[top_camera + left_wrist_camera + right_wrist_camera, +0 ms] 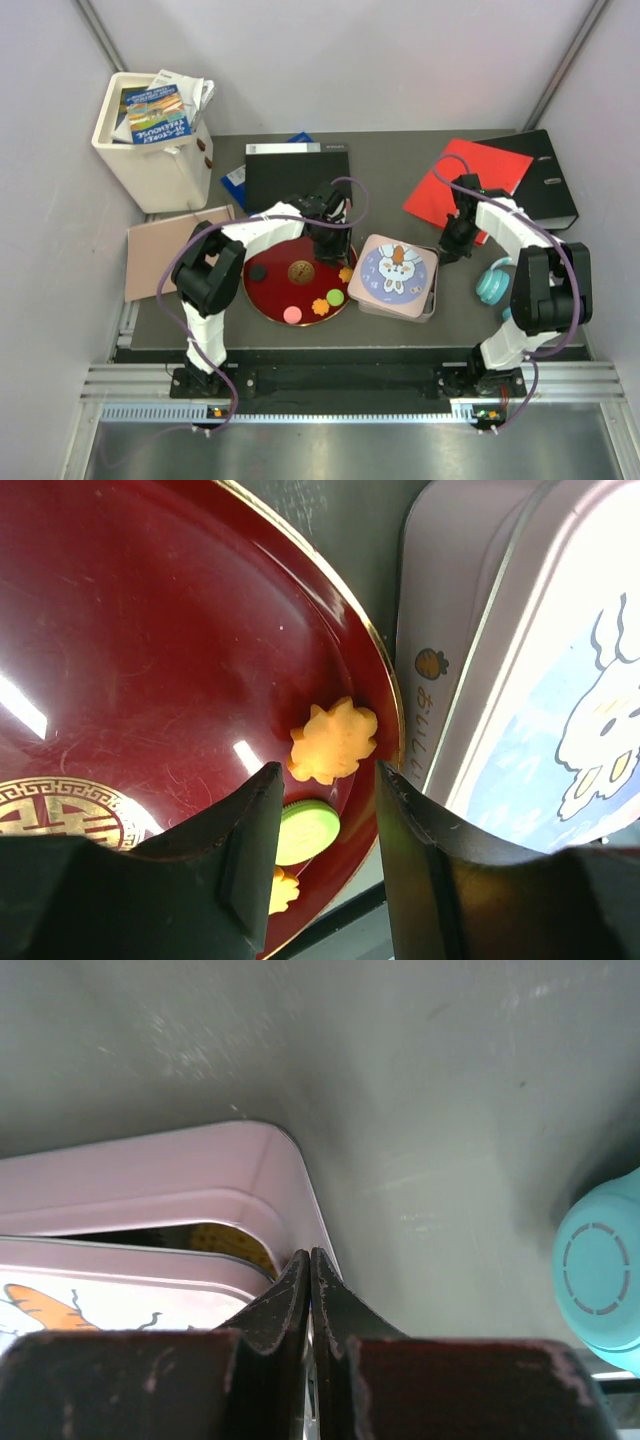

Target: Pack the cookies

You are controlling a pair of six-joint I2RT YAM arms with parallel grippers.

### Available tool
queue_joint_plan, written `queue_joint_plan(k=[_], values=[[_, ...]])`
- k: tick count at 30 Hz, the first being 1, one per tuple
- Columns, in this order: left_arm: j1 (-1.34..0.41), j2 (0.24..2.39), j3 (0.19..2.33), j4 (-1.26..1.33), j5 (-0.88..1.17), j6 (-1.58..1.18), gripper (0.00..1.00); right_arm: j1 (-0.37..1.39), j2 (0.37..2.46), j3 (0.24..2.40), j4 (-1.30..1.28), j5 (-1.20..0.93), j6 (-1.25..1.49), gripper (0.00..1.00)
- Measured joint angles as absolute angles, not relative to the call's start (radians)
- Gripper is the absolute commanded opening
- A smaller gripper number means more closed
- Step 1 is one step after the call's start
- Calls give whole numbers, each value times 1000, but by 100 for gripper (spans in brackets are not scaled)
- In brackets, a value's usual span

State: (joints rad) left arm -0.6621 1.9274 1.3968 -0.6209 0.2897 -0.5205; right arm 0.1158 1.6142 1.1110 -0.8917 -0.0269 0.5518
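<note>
Five cookies (319, 307) on red plate (275, 295), we count from above: black at 9 o'clock, pink 6, orange and green 5, orange flower (346, 273) 3. Left wrist only: left jaws half-spread, empty, flower just past tips. Right wrist only: right jaws pressed together at pink tin (200, 1170) corner; yellow piece (225, 1238) inside, under askew lid (150, 1300).

White bin (150, 170) at back left holding booklets (158, 108) (one blue-covered); red folder (462, 178) against a black lever-arch binder (548, 182); teal headphones (493, 282), probably, near the right; tan board (160, 262) left.
</note>
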Motion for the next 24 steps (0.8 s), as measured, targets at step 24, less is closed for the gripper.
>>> queue_joint_plan(k=[24], values=[[-713,1891,1399,-725,271,-490,46,116,1666,1199,-889,-11,569,0]])
